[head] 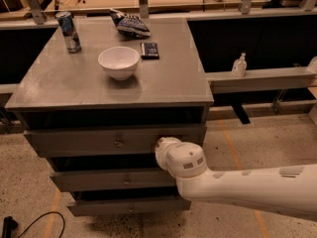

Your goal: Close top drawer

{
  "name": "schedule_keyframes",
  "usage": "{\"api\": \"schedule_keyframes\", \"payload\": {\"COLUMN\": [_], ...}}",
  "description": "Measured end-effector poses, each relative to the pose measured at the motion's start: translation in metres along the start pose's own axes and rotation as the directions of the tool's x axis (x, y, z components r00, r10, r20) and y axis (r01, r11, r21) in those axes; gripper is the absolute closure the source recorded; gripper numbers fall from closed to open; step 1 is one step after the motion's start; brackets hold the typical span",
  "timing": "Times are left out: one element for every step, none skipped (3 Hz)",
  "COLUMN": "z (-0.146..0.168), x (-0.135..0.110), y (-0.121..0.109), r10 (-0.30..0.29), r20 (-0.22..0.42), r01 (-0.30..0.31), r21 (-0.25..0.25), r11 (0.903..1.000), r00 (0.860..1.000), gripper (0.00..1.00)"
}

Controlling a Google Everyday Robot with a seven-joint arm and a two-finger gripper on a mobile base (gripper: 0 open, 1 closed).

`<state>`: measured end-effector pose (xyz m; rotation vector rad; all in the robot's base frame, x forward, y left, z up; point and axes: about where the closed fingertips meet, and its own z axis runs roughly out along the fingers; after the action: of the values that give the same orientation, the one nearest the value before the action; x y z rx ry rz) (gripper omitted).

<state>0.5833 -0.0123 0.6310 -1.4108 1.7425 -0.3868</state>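
The top drawer (89, 142) is the tallest grey front of the cabinet, with a small round knob (118, 143) at its centre. It stands slightly out from the cabinet, with a dark gap above it under the top. My white arm (247, 187) reaches in from the lower right. Its rounded wrist (182, 160) is in front of the drawer's right part. The gripper (161, 144) points at the drawer front, right of the knob, and is mostly hidden behind the wrist.
Two shorter drawers (114, 179) below also stand a little out. On the cabinet top (59, 83) are a white bowl (119, 61), a can (68, 31), a snack bag (130, 25) and a small dark packet (149, 50). A bottle (239, 65) stands on the right ledge. A cable (34, 222) lies on the floor.
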Motion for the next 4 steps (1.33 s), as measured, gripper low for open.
{"api": "schedule_keyframes", "payload": {"z": [-0.049, -0.089, -0.097, -0.098], "x": [0.019, 0.023, 0.022, 0.021], "y": [-0.003, 0.006, 0.007, 0.007], "r10": [-0.019, -0.079, -0.027, -0.033], "r20": [-0.001, 0.033, 0.06, 0.061], "r01": [0.019, 0.082, 0.036, 0.041], "r21": [-0.056, -0.123, -0.15, -0.149], "r11": [0.9983, 0.989, 0.988, 0.988], "r00": [1.0, 0.996, 0.998, 0.998], "gripper": [1.0, 1.0, 0.82, 0.58]}}
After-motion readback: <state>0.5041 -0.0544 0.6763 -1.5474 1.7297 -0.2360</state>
